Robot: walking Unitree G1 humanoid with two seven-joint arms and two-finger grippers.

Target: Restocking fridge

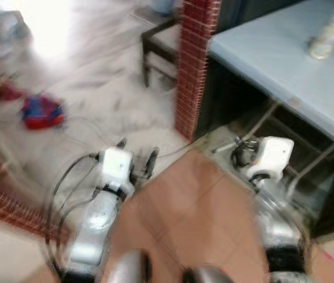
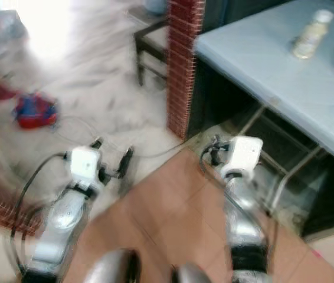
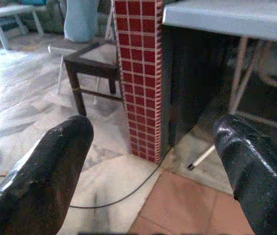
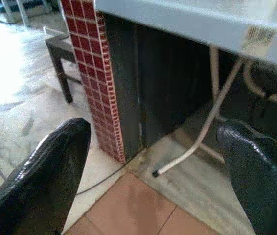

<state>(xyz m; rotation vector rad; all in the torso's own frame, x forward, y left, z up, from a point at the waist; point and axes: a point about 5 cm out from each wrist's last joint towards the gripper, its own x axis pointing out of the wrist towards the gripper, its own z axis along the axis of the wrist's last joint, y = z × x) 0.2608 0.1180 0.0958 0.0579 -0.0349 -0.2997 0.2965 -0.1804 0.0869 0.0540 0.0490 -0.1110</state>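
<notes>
Both grippers spread, holding nothing, by a red-tiled pillar [image 3: 138,78].
One pale bottle [image 2: 310,34] lies on the smooth blue-grey table [image 1: 285,65]; left gripper [image 3: 153,161], right gripper [image 4: 153,166].

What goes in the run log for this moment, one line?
phase: walking, head views blurred | left gripper: open, empty | right gripper: open, empty | ahead: red tiled pillar, pale counter with bottle | fridge: not seen

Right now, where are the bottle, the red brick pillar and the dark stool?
Bottle [image 2: 310,36], right eye view, its body.
Pillar [image 3: 139,73], left wrist view, tiled front face.
Stool [image 3: 93,63], left wrist view, top frame.
</notes>
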